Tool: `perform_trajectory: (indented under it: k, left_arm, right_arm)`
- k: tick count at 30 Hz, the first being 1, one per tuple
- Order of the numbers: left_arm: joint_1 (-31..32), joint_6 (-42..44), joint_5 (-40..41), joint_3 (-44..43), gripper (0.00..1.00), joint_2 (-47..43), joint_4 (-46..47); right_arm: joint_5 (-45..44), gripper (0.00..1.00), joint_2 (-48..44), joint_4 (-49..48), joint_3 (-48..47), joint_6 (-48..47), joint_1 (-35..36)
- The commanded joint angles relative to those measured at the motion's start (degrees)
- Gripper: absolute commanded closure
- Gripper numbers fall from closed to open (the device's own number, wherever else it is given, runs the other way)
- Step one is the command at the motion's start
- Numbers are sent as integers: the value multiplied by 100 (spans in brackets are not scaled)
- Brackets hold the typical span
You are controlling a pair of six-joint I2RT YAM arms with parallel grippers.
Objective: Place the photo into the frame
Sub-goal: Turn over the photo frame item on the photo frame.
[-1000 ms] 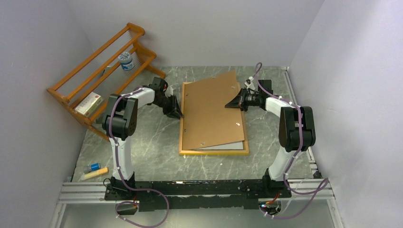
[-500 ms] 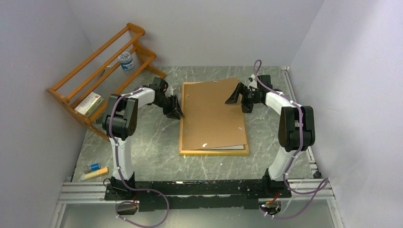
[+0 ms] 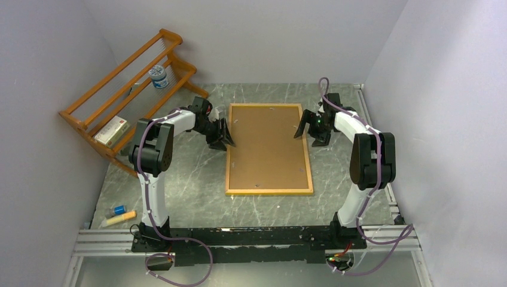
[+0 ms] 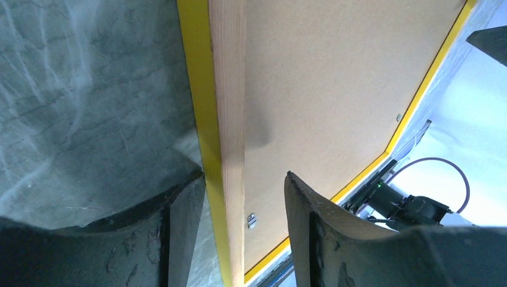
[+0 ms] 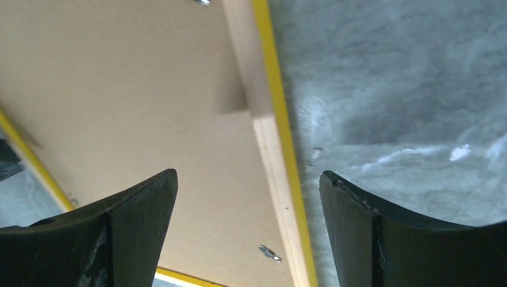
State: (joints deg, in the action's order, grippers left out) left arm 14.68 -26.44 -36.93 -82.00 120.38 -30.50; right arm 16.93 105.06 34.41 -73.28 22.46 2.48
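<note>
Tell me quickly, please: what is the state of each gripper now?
Left gripper: open, holding nothing, at the left edge of the frame.
Right gripper: open, holding nothing, at the frame's right edge.

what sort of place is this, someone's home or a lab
Probably a lab test booth: plain walls box in a table, and two robot arms are bolted to a metal rail.

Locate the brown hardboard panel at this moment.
In the top view the brown hardboard panel lies flat inside the yellow-bordered rectangular frame at the middle of the grey marbled table, between the left end effector and right end effector.
</note>
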Motion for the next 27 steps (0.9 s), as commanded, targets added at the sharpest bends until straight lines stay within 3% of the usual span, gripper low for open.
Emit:
perform_trajectory:
  k: [1,16,21,27]
  left_arm:
    - [17,114,471,-50,41,-217,-220]
    - [11,49,674,429,38,-646,-349]
    - [18,-33,642,693,35,-878,-76]
    - [15,-236,520,823,38,-928,348]
  right_arm:
    - [-798,8,-304,62,268,-122,173]
    - [-1556,10,-919,-295,1032,573,802]
    - [-2059,10,-998,-311,787,835,825]
    - [-1976,11,-847,-625,362,826,824]
